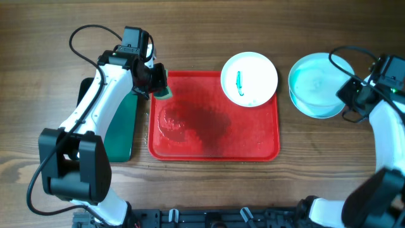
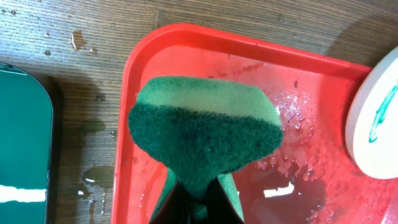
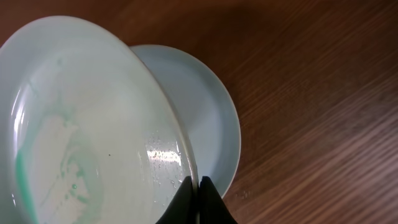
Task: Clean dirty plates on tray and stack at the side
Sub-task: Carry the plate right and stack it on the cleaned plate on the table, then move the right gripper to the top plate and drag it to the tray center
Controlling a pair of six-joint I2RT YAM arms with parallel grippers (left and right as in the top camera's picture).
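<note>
Plate (image 3: 81, 124) rim pinched in right claw (image 3: 198, 188); left claw (image 2: 198, 202) clamps sponge (image 2: 205, 130) over tray (image 2: 186, 50).

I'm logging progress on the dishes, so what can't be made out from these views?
- Overhead: the held plate covers what lies below. The right wrist view shows one lower plate; any beneath it are hidden.
- Left wrist: the sponge hides the red tray beneath, and the right edge crops the smeared plate.
- Overhead: the left arm covers part of the green tray.
</note>
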